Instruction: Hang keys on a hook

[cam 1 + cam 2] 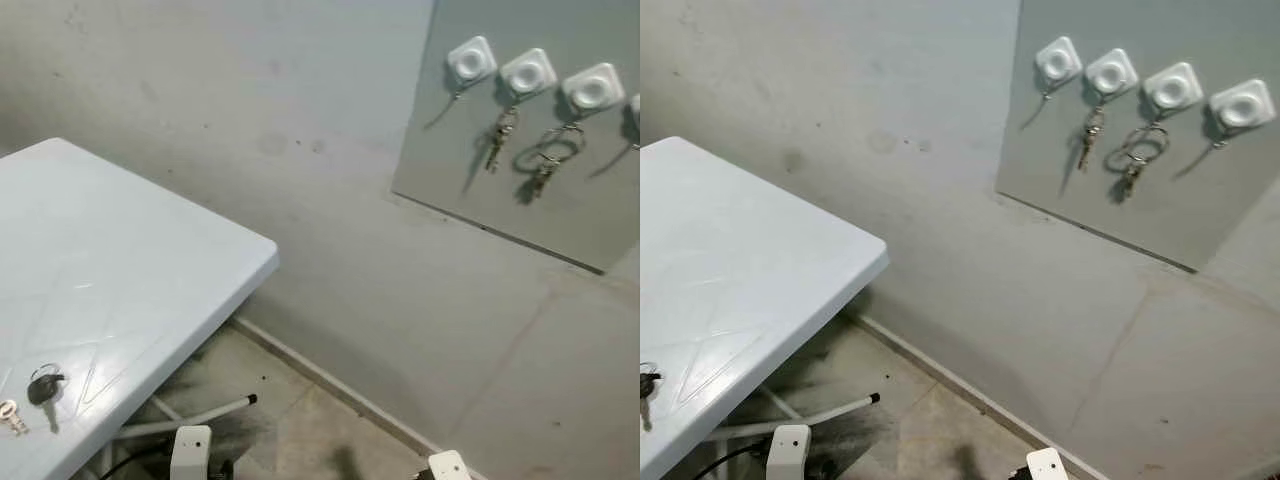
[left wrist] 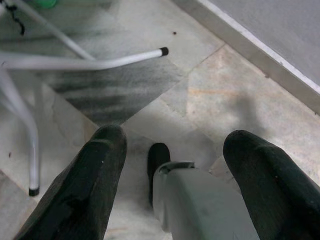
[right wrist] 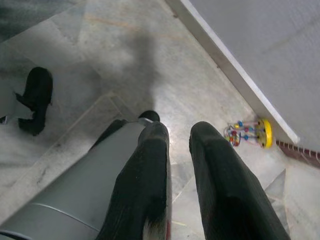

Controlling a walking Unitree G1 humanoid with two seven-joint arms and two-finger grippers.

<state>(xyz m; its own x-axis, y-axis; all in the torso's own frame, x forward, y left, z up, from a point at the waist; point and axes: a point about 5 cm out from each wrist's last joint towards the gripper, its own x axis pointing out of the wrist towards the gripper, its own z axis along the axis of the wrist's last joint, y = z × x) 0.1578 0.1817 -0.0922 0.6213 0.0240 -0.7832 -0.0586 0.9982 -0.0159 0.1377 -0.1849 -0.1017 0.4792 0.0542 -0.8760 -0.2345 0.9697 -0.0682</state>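
On table [image 1: 150,260], keys [image 1: 40,388], hooks [image 1: 528,72] apart

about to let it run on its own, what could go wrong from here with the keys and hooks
The keys lie near the table edge, so a clumsy grab might knock them to the floor. Two hooks already hold keys; reaching for a free hook could knock those off. The left gripper and right gripper both hang low with nothing held, far from the keys.
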